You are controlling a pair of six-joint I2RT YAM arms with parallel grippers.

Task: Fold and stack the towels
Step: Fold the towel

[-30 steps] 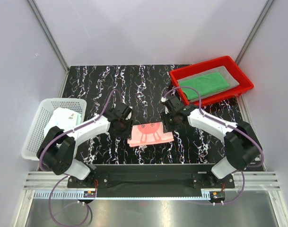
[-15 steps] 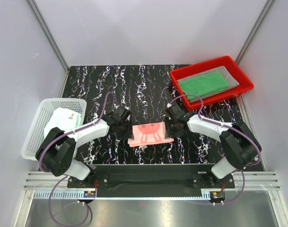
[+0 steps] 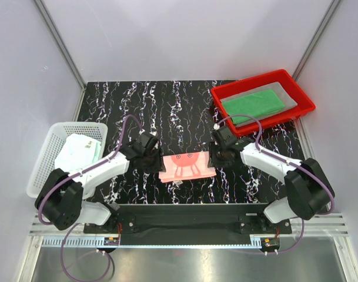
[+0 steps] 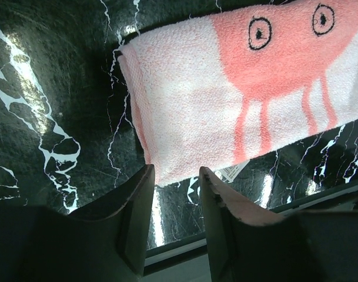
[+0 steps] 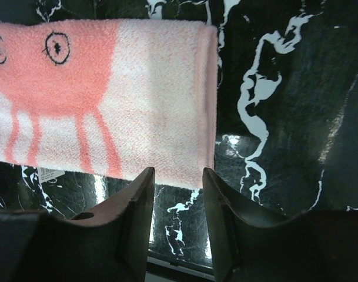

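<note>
Lying flat on the table (image 3: 120,100), the folded pink towel (image 3: 186,166) has the left gripper (image 4: 176,176) and right gripper (image 5: 179,176) released, jaws apart, at its two near corners.

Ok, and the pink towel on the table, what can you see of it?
The pink towel is soft terry, pale pink with a darker coral cartoon figure with two ringed eyes and dangling legs. It lies folded into a flat rectangle on the black marbled table, a white label peeking from its near edge. The left gripper and right gripper hover open at its two near corners; neither is closed on it.
</note>
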